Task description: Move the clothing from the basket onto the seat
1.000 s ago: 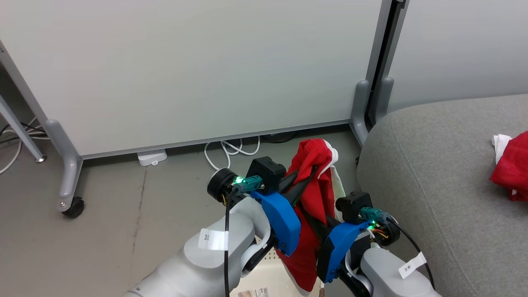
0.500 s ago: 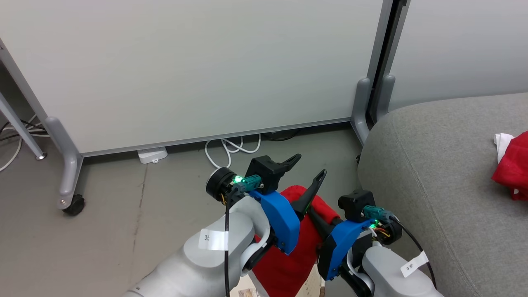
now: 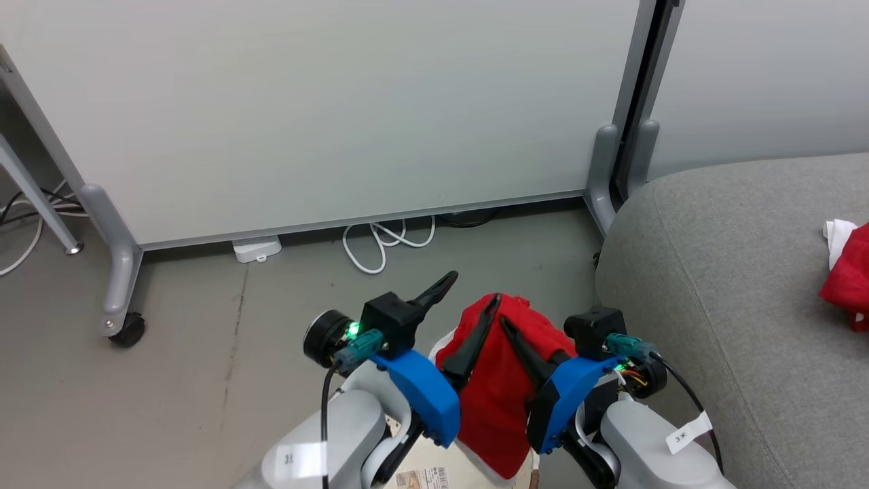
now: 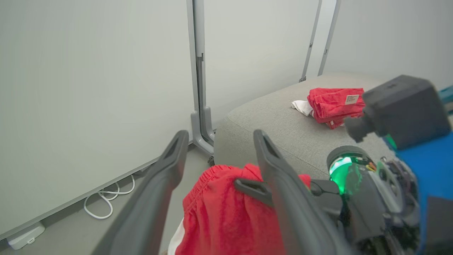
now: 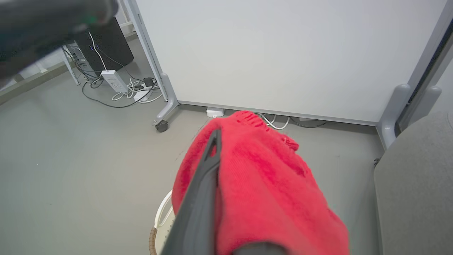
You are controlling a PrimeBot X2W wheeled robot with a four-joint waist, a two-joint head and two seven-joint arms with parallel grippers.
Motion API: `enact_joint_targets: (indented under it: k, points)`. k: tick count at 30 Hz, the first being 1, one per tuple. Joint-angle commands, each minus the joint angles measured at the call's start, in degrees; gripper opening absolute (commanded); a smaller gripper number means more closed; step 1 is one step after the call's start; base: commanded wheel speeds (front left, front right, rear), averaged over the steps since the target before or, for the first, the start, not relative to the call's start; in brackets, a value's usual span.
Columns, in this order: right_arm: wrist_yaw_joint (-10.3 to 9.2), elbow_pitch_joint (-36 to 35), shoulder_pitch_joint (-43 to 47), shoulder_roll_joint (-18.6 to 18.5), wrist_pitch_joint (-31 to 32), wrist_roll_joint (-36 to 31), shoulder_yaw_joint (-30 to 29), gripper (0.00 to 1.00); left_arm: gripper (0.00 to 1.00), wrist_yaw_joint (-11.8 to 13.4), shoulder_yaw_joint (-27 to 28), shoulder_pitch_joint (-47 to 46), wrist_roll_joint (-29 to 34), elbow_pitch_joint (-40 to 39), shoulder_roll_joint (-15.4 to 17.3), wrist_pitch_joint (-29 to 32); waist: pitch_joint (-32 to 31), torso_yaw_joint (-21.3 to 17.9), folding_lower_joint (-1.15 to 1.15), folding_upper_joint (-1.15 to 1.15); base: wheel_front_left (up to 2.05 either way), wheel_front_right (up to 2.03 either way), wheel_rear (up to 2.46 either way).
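Observation:
A bright red garment (image 3: 495,394) hangs from my right gripper (image 3: 508,327), which is shut on its top fold just above the basket (image 3: 434,475). My left gripper (image 3: 471,288) stands open beside the cloth on its left, one finger lying against the fabric. In the left wrist view the open fingers (image 4: 173,148) frame the red garment (image 4: 219,216). In the right wrist view the cloth (image 5: 262,184) drapes over one finger (image 5: 207,177) and hides the other. The grey seat (image 3: 713,272) lies to the right, with another red piece of clothing (image 3: 848,285) on it.
A white partition on castors (image 3: 125,329) stands ahead, with white cables (image 3: 380,241) on the floor under it. The basket's brown rim (image 5: 153,241) shows below the cloth. The seat's rounded edge (image 3: 611,272) is close to my right arm. Grey floor lies to the left.
My left gripper has opened and let go of the red garment, then drawn back to the left. The cloth has sagged from its raised, stretched position and now hangs from the right gripper alone.

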Motion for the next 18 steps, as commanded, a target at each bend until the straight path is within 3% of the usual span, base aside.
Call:
enact_joint_targets:
  k: [1, 8, 18]
  points:
    - [0.01, -0.38, 0.79, -0.04, -0.19, -0.61, -0.41, 0.00, 1.00, 0.25, 1.39, 1.82, 1.52, -1.40, 0.69, -0.26, 0.05, 0.17, 0.00, 0.00, 0.00, 0.00, 0.00]
    - [0.01, -0.88, 1.64, -0.05, -0.20, -1.61, -1.70, 0.00, 1.00, 0.44, 9.96, 10.93, 8.92, -7.91, 3.53, -0.26, 0.09, 0.72, 0.00, 0.00, 0.00, 0.00, 0.00]
    - [0.01, -1.04, 1.88, -0.05, -0.20, -1.96, -2.06, 0.00, 1.00, -0.89, 21.21, 21.22, 17.61, -13.64, 4.82, -0.26, 0.30, 0.85, 0.00, 0.00, 0.00, 0.00, 0.00]
